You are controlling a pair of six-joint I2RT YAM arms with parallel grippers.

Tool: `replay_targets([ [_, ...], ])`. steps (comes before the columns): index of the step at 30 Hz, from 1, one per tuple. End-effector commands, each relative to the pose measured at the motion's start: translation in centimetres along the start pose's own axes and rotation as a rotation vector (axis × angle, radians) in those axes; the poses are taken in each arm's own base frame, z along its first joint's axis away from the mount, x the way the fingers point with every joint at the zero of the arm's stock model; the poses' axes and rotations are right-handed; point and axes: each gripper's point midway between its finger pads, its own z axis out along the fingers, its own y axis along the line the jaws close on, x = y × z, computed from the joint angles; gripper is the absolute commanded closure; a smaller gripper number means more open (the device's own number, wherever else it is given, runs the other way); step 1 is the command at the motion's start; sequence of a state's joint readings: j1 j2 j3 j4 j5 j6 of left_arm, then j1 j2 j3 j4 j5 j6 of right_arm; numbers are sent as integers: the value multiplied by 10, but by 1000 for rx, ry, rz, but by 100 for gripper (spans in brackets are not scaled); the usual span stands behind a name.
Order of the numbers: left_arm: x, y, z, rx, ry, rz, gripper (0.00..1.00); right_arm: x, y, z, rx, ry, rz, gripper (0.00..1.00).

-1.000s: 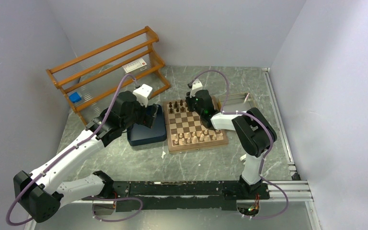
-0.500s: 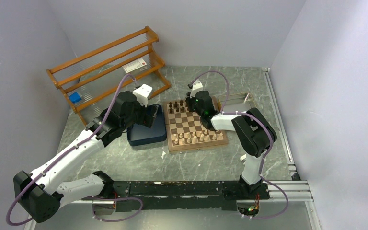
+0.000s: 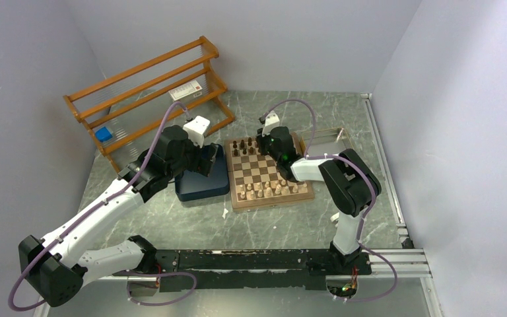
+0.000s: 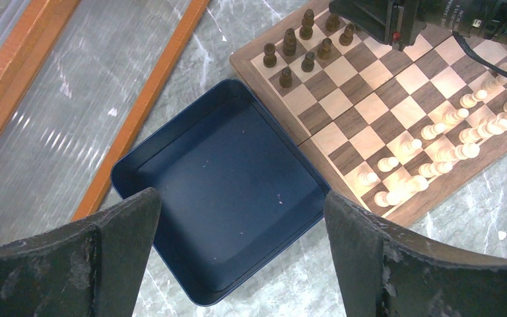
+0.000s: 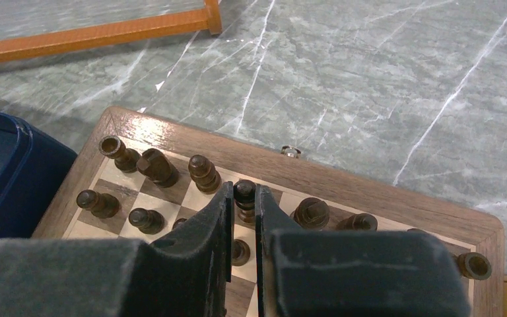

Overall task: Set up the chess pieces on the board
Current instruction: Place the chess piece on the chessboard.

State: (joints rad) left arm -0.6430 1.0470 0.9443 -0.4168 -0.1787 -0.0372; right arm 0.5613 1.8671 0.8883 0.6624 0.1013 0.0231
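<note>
The board [image 3: 270,201] lies mid-table, its border also showing in the wrist views [image 4: 251,63] [image 5: 383,205]. Several dark chess pieces [image 3: 243,146] stand on its far rows. Pale pieces [image 3: 270,189] fill the near rows. My right gripper [image 5: 243,191] is over the far edge of the board, shut on a dark chess piece [image 5: 245,210] that stands upright on a back-row square; from above the gripper [image 3: 264,142] hides it. My left gripper [image 4: 241,197] hangs open and empty over the dark blue tray [image 4: 132,165], left of the board.
The blue tray [image 3: 201,181] holds nothing and touches the board's left side. An orange wooden rack [image 3: 145,92] stands at the back left. A shallow metal tray [image 3: 333,139] lies beside the back part of the board's right side. Neighbouring dark pieces [image 5: 201,173] [image 5: 311,212] crowd the held one.
</note>
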Motion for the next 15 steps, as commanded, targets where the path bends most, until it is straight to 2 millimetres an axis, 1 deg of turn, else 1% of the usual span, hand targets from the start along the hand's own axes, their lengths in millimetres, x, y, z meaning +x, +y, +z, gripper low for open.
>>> replay_targets([
  [1, -5, 2, -1, -6, -17, 11, 2, -7, 1, 2, 1, -51, -11, 99],
  [7, -4, 1, 0, -4, -16, 11, 2, -10, 2, 6, -1, -65, -10, 100],
  [10, -4, 1, 1, -2, -14, 12, 2, -7, 2, 8, -3, -49, -12, 100],
  [15, -5, 1, 0, -5, -15, 12, 2, -3, 1, 5, 5, -48, -12, 100],
])
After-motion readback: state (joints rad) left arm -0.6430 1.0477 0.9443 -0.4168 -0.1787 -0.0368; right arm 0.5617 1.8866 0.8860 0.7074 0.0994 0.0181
